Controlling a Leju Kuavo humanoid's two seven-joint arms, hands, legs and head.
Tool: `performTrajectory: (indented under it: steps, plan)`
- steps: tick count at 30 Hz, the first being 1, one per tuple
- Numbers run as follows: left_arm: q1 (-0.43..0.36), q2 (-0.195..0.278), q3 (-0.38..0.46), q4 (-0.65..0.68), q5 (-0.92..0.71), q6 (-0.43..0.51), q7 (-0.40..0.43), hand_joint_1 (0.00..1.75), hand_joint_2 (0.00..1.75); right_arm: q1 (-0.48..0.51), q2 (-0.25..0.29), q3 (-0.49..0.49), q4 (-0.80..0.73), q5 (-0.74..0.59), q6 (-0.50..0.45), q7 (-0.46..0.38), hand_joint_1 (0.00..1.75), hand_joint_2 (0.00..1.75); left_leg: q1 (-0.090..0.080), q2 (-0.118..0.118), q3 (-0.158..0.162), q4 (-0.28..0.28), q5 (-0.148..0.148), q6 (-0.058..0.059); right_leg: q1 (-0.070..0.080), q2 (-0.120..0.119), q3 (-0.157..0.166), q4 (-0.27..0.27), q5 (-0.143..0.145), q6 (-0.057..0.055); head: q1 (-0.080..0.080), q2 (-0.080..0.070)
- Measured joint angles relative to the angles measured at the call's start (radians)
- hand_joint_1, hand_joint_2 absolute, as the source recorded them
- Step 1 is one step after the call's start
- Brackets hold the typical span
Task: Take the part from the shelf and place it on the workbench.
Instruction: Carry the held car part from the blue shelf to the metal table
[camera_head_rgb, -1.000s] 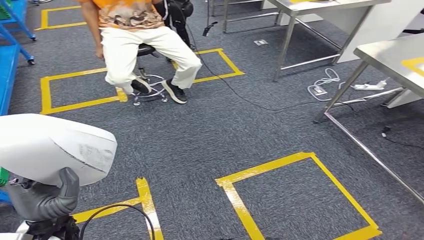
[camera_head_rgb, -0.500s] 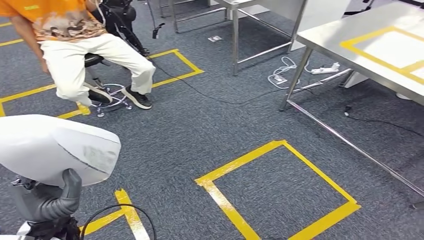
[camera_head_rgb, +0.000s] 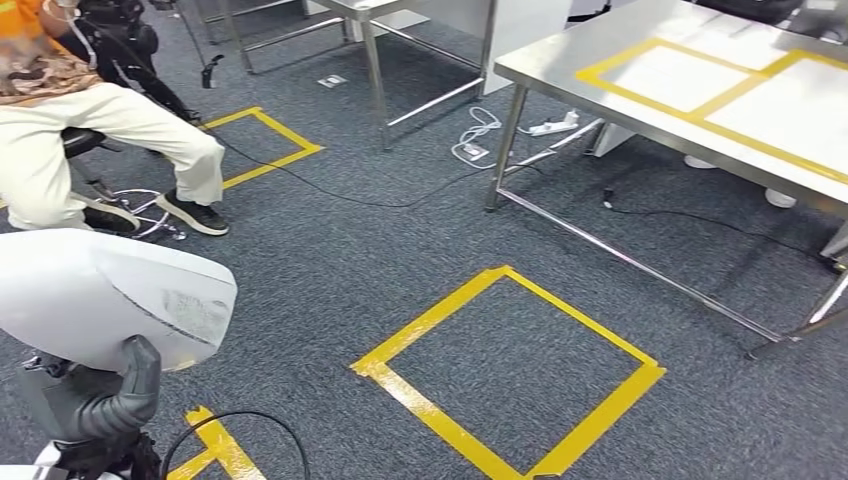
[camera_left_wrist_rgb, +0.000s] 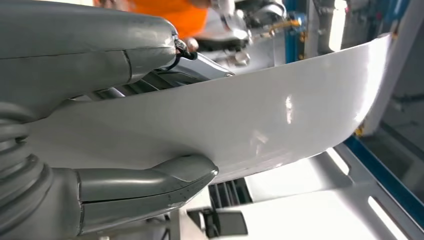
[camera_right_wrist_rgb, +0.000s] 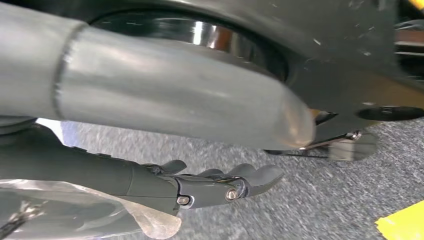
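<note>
The part (camera_head_rgb: 100, 300) is a large white curved shell at the lower left of the head view. My left hand (camera_head_rgb: 95, 400) grips it from below, the thick grey thumb pressed against its near face. The left wrist view shows the same glossy white part (camera_left_wrist_rgb: 240, 115) clamped between the thumb (camera_left_wrist_rgb: 150, 185) and the upper fingers (camera_left_wrist_rgb: 100, 55). The steel workbench (camera_head_rgb: 560, 65), marked with yellow tape rectangles, stands at the upper right, well away from the part. My right hand (camera_right_wrist_rgb: 220, 185) hangs over the carpet with its fingers loosely extended and nothing in them.
A person (camera_head_rgb: 60, 130) sits on a wheeled stool at the upper left. A yellow tape square (camera_head_rgb: 510, 370) marks the grey carpet ahead. Cables and a power strip (camera_head_rgb: 480, 140) lie by the workbench leg. A second steel table (camera_head_rgb: 380, 10) stands behind.
The camera has swung to the right: the person and floor markings slid left and the workbench came further into view. The part stays gripped in my left hand.
</note>
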Motion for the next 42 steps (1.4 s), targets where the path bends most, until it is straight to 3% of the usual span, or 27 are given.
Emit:
performTrajectory:
  steps: [1,2,3,4,6,7,8,11,13,15,17,18,19,20,22,24,26,27,29,31,33,34,35,36,38,39,42]
  plan:
    - [0.001,0.0,0.001,0.0,0.0,0.0,0.0,1.75,1.75,0.0,0.0,0.0,0.0,0.0,0.001,0.0,0.0,0.0,-0.001,0.017,0.0,0.0,-0.001,0.001,-0.002,-0.007,-0.022,0.046,-0.014,0.002,0.0,0.0]
    - [0.0,0.0,0.001,0.0,0.0,0.0,0.0,1.75,1.75,0.001,0.0,0.0,0.0,0.0,0.002,0.001,0.0,0.0,-0.001,0.032,0.001,0.0,-0.003,0.0,-0.003,-0.011,-0.025,0.057,-0.009,0.004,0.0,0.0]
    - [0.0,0.0,0.001,0.0,0.0,0.0,0.0,1.75,1.75,0.003,0.0,0.0,0.0,0.0,0.002,0.001,0.0,0.0,-0.001,0.046,0.002,0.001,-0.004,-0.001,-0.004,-0.017,-0.006,0.024,0.015,0.005,0.0,0.0]
    - [0.0,0.0,0.002,0.0,0.0,0.0,0.0,1.75,1.75,0.003,0.0,0.0,0.0,0.001,0.002,0.001,0.0,0.0,-0.001,0.059,0.005,0.001,-0.006,-0.003,-0.005,-0.031,0.032,-0.044,0.048,0.004,0.0,0.0]
    - [0.0,-0.001,0.002,0.0,0.0,0.0,0.0,1.75,1.75,0.002,0.0,0.0,0.0,0.001,0.002,0.001,0.0,0.0,-0.005,0.08,0.011,0.002,-0.012,-0.012,-0.002,-0.08,0.111,-0.182,0.094,-0.003,0.0,0.0]
    - [0.0,-0.001,0.003,0.0,0.0,0.0,0.0,1.75,1.75,0.001,0.0,0.0,0.0,0.001,0.002,0.001,0.0,0.0,-0.007,0.089,0.014,0.003,-0.015,-0.017,0.001,-0.096,0.133,-0.218,0.103,-0.009,-0.002,0.0]
    - [-0.001,-0.001,0.003,0.0,0.0,0.0,0.0,1.75,1.75,0.0,0.0,0.0,0.0,0.001,0.002,0.001,0.0,0.0,-0.009,0.097,0.016,0.003,-0.016,-0.022,0.004,-0.102,0.14,-0.229,0.102,-0.016,-0.003,0.0]
    - [-0.002,-0.002,0.003,0.0,0.0,0.0,0.0,1.75,1.75,0.001,0.0,0.0,0.0,0.001,0.002,0.001,0.0,0.0,-0.007,0.115,0.023,0.002,-0.02,-0.035,0.005,-0.076,0.139,-0.23,0.106,-0.03,-0.004,0.0]
    - [-0.004,-0.002,0.004,0.0,0.0,-0.001,0.0,1.75,1.75,0.002,0.0,0.0,0.0,0.001,0.002,0.002,0.0,0.0,-0.002,0.078,0.017,0.032,-0.046,-0.046,-0.001,-0.053,0.144,-0.237,0.111,-0.042,-0.009,0.0]
    - [-0.002,-0.002,0.004,0.0,0.0,-0.001,0.0,1.75,1.75,0.0,0.0,-0.001,0.0,0.001,0.002,0.003,0.0,0.0,0.001,0.018,-0.03,0.143,-0.107,-0.052,-0.004,-0.027,0.149,-0.24,0.114,-0.05,-0.014,0.0]
    - [0.001,-0.001,0.004,0.001,0.0,-0.001,0.0,1.75,1.75,-0.001,0.0,-0.001,0.0,0.001,0.004,0.003,0.0,0.0,0.001,-0.001,-0.094,0.272,-0.153,-0.054,-0.003,0.004,0.149,-0.24,0.113,-0.053,-0.015,0.0]
    - [0.002,-0.001,0.004,0.001,0.0,-0.001,0.0,1.75,1.75,0.0,0.0,-0.001,0.0,0.001,0.004,0.004,0.0,0.0,0.001,-0.003,-0.109,0.296,-0.149,-0.053,-0.002,0.02,0.15,-0.239,0.113,-0.054,-0.015,0.0]
    - [0.002,-0.001,0.004,0.001,0.0,-0.001,0.0,1.75,1.75,0.001,0.0,-0.001,0.0,0.001,0.004,0.004,0.0,0.0,0.001,-0.006,-0.106,0.278,-0.123,-0.051,-0.001,0.037,0.152,-0.238,0.113,-0.054,-0.015,0.0]
    - [0.002,-0.001,0.004,0.001,0.0,-0.001,0.0,1.75,1.75,0.002,0.0,-0.001,0.0,0.001,0.004,0.004,0.0,0.0,0.001,-0.014,-0.086,0.223,-0.082,-0.047,-0.001,0.053,0.154,-0.237,0.113,-0.053,-0.015,0.0]
    - [0.002,0.0,0.004,0.001,0.0,-0.001,0.0,1.75,1.75,0.001,0.0,-0.001,0.0,0.001,0.004,0.004,0.0,0.0,0.003,-0.057,-0.031,0.085,-0.013,-0.039,-0.001,0.083,0.153,-0.232,0.111,-0.049,-0.015,0.0]
    - [0.002,0.0,0.004,0.001,0.0,-0.001,0.0,1.75,1.75,-0.001,0.0,-0.001,0.0,0.002,0.006,0.004,0.0,0.0,0.004,-0.087,-0.005,0.018,0.001,-0.035,-0.002,0.107,0.144,-0.227,0.11,-0.038,-0.015,0.0]
    - [0.0,0.0,0.005,0.001,0.0,-0.002,0.0,1.75,1.75,0.002,0.0,-0.001,0.0,0.002,0.007,0.006,0.0,0.0,0.002,-0.076,-0.003,0.011,-0.002,-0.03,-0.005,0.126,0.133,-0.229,0.114,-0.023,-0.015,0.0]
    - [-0.001,-0.001,0.005,0.001,0.0,-0.002,0.0,1.75,1.75,0.005,0.0,-0.001,0.0,0.002,0.008,0.007,0.0,0.0,0.003,-0.064,-0.002,0.007,0.0,-0.025,-0.005,0.118,0.128,-0.226,0.112,-0.018,-0.014,0.0]
    - [-0.003,-0.002,0.005,0.001,0.0,-0.003,0.0,1.75,1.75,0.005,0.0,-0.001,0.001,0.002,0.009,0.008,0.0,0.0,0.006,-0.038,0.0,-0.001,0.004,-0.015,-0.002,0.064,0.096,-0.175,0.076,-0.008,-0.007,0.0]
    - [-0.001,-0.003,0.007,0.001,0.0,-0.003,0.0,1.75,1.75,0.0,0.0,-0.001,0.001,0.004,0.009,0.008,0.0,0.0,0.003,-0.011,-0.001,-0.002,0.004,-0.01,-0.003,0.005,0.033,-0.048,0.007,-0.001,-0.001,0.0]
    - [0.001,-0.002,0.008,0.001,0.0,-0.004,0.0,1.75,1.75,0.0,0.0,-0.001,0.001,0.011,0.008,0.009,0.0,0.0,0.001,0.011,0.0,-0.002,0.001,-0.008,-0.006,-0.01,-0.014,0.048,-0.026,0.004,-0.001,0.0]
    - [0.0,-0.002,0.008,0.001,0.0,-0.005,0.0,1.75,1.75,0.001,0.0,-0.001,0.001,0.015,0.008,0.009,0.0,0.0,0.001,0.018,0.0,-0.002,-0.001,-0.009,-0.006,-0.012,-0.01,0.044,-0.014,0.006,-0.001,0.0]
    - [0.0,-0.002,0.008,0.002,0.0,-0.006,0.0,1.75,1.75,0.002,0.0,0.0,0.001,0.018,0.008,0.011,0.0,0.0,0.002,0.023,0.002,-0.002,-0.002,-0.011,-0.007,-0.015,0.016,-0.001,0.014,0.006,-0.001,0.0]
    - [0.0,-0.003,0.009,0.002,0.0,-0.008,0.0,1.75,1.75,0.003,0.0,0.0,0.001,0.021,0.007,0.013,0.0,0.0,0.002,0.027,0.005,-0.002,-0.005,-0.014,-0.008,-0.019,0.056,-0.071,0.048,0.005,0.0,0.0]
    - [-0.002,-0.003,0.01,0.002,0.0,-0.009,0.0,1.75,1.75,0.002,0.0,0.0,0.001,0.023,0.006,0.018,0.0,0.0,-0.001,0.03,0.01,0.0,-0.012,-0.024,-0.005,-0.03,0.128,-0.194,0.087,-0.004,-0.001,0.0]
    - [-0.002,-0.003,0.01,0.002,0.0,-0.01,0.0,1.75,1.75,0.001,0.0,0.0,0.001,0.023,0.006,0.019,0.0,0.0,-0.002,0.031,0.012,0.0,-0.015,-0.03,-0.003,-0.032,0.145,-0.221,0.089,-0.011,-0.001,0.0]
    - [-0.004,-0.003,0.011,0.002,0.0,-0.011,0.0,1.75,1.75,0.001,0.0,0.0,0.0,0.025,0.005,0.022,0.0,0.0,0.0,0.029,0.024,0.0,-0.024,-0.048,0.0,-0.027,0.158,-0.231,0.082,-0.033,-0.002,0.0]
